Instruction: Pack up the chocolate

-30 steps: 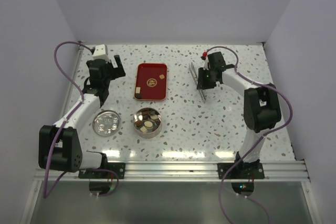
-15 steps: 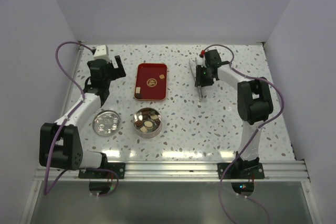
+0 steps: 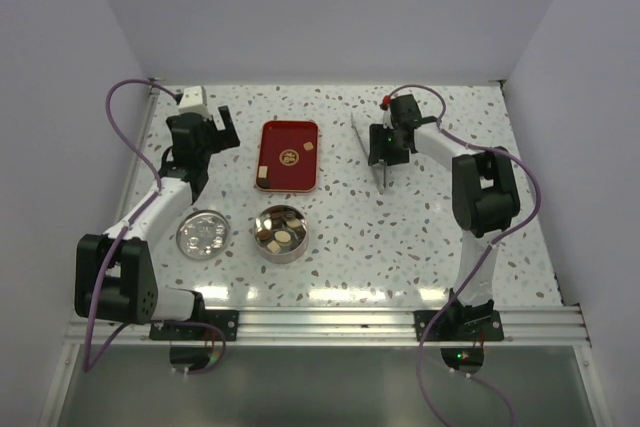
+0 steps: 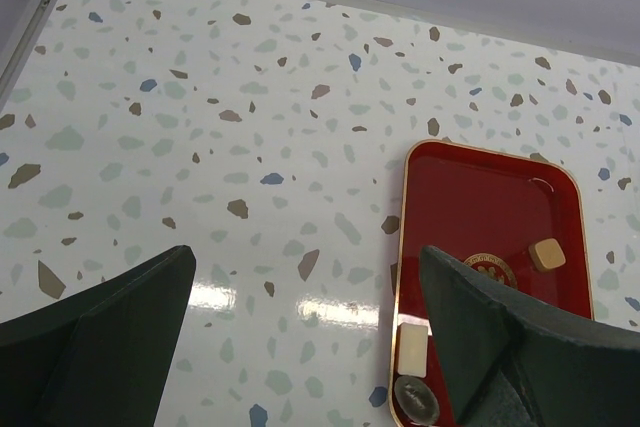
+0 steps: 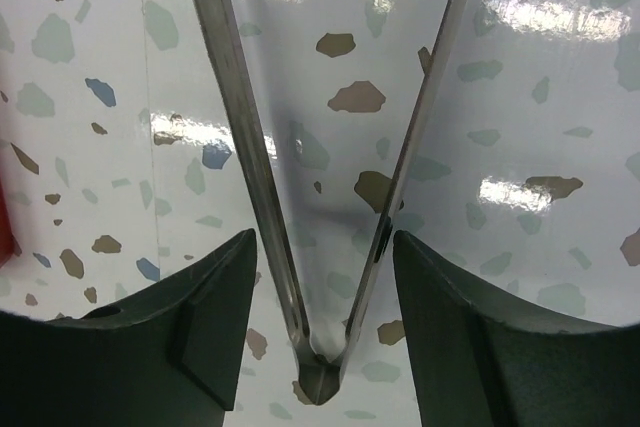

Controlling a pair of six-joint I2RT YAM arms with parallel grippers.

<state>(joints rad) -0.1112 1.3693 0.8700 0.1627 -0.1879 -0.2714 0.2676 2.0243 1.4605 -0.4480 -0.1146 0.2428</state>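
Chocolate pieces lie in the open round tin point(image 3: 280, 232). More lie on the red tray point(image 3: 288, 137): a tan square point(image 4: 546, 254), a cream block point(image 4: 412, 349) and a round wrapped piece point(image 4: 415, 399). My left gripper point(image 3: 205, 132) is open and empty, held above the table just left of the tray point(image 4: 480, 177). My right gripper point(image 3: 385, 142) is open and low over metal tongs point(image 3: 383, 179). In the right wrist view its fingers point(image 5: 200, 327) straddle the hinge end of the tongs point(image 5: 320, 377), with a gap on both sides.
The tin's silver lid point(image 3: 202, 235) lies left of the tin near the left arm. White walls close in the table at the back and both sides. The arm bases stand on a rail at the near edge.
The right arm has folded in and its gripper has shifted slightly left over the tongs, whose far end has swung a little left. The left arm has not moved.
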